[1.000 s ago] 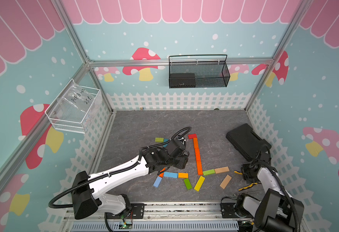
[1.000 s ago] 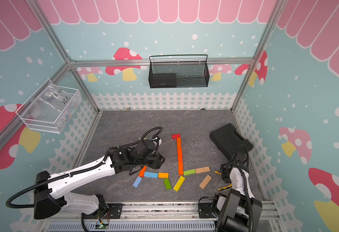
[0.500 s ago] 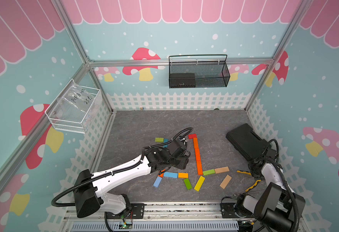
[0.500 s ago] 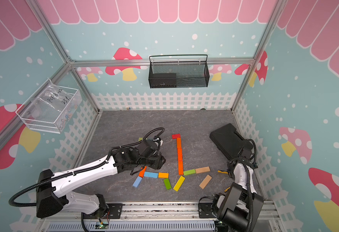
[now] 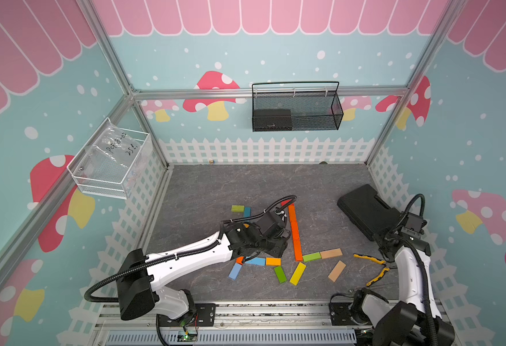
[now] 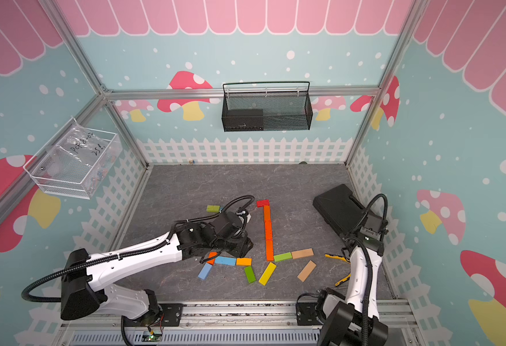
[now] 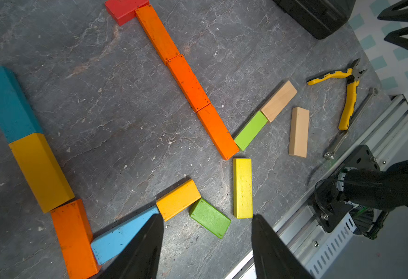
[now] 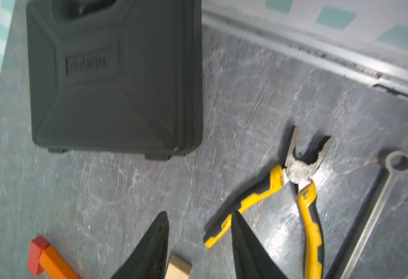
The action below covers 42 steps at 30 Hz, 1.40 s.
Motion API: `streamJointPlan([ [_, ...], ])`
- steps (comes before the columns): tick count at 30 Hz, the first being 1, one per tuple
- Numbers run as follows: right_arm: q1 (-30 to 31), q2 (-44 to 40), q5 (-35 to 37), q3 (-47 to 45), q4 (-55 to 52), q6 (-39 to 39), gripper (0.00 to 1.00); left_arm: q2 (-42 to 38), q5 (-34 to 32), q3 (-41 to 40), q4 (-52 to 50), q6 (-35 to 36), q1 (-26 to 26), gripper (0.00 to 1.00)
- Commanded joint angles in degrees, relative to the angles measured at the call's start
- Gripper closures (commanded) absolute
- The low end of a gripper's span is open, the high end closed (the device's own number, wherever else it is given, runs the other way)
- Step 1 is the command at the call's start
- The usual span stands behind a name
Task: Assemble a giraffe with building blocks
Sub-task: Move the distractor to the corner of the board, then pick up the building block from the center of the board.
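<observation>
Scene: two robot arms over a grey desk point(image 5: 216, 185) where flat painted building blocks point(image 5: 297, 273) lie.
Done, as it looks: a flat giraffe is partly laid out. A red block point(image 6: 263, 203) caps a straight neck of three orange blocks point(image 6: 268, 230). A lime block point(image 6: 282, 256) and a tan block point(image 6: 302, 253) form the back. A yellow block point(image 6: 267, 273) and a second tan block point(image 6: 307, 270) are angled below as legs.
Left to do, likely: a blue block point(image 5: 254, 261), an amber block point(image 5: 272, 261) and loose neighbours lie unjoined near the left arm.
Count: sixteen; four orange, three blue, three green, two amber, two tan, one red, one yellow.
Left gripper point(image 7: 206, 216): jaws parted, empty, above a dark green block point(image 7: 209, 218).
Right gripper point(image 8: 198, 213): jaws parted, holding nothing, beside the pliers point(image 8: 309, 217) and near the black case point(image 8: 113, 84).
</observation>
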Motion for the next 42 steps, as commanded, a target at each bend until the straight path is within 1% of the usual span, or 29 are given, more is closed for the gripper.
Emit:
streamJointPlan([
  [1,7.1,-0.9,-0.8,-1.5,-6.2,0.0,0.53,-0.4,-0.5,0.4,0.9,0.4,-0.3,0.37],
  [2,9.9,-0.7,-0.6,-1.9,-6.6,1.2,0.52,-0.7,-0.8,0.3,0.8,0.4,-0.3,0.37],
  [4,13.3,-0.4,-0.1,-2.1,-7.7,2.4,0.52,-1.2,-1.2,0.0,0.8,0.2,-0.3,0.37],
  [7,16.6,-1.7,1.2,-2.9,-9.5,4.0,0.52,-2.1,-1.6,-0.7,0.8,-0.2,-0.3,0.36],
  [14,25.5,-3.3,-0.2,-7.7,-9.7,9.4,0.52,-2.5,-2.5,-1.2,0.8,-0.3,-0.3,0.36],
  [20,32.7,0.6,-2.0,-9.8,-8.4,12.3,0.51,-2.6,-3.2,-1.1,0.4,-0.1,-0.3,0.36],
  [23,35.6,2.1,-1.4,-9.3,-8.9,13.4,0.50,-2.7,-3.6,-1.1,0.3,0.1,-0.3,0.36],
  [24,36.2,2.7,-1.3,-9.0,-9.2,13.6,0.50,-2.8,-3.7,-1.0,0.2,0.1,-0.3,0.36],
  [28,37.6,5.1,-1.1,-7.9,-10.2,13.9,0.41,-3.2,-3.8,-1.1,0.2,0.4,0.0,0.36],
  [32,37.7,7.7,-0.9,-7.2,-10.5,14.2,0.40,-3.5,-3.9,-1.3,0.2,0.9,0.6,0.36],
  [36,37.7,10.1,-0.3,-6.1,-11.3,13.6,0.41,-4.1,-3.9,-1.7,0.1,1.2,1.4,0.36],
  [38,37.7,11.0,0.2,-5.8,-11.4,13.6,0.45,-4.4,-3.9,-1.8,0.1,1.4,1.7,0.36],
  [42,37.7,13.2,0.2,-6.1,-10.5,12.8,0.49,-4.6,-3.5,-2.0,0.2,1.7,2.5,0.36],
])
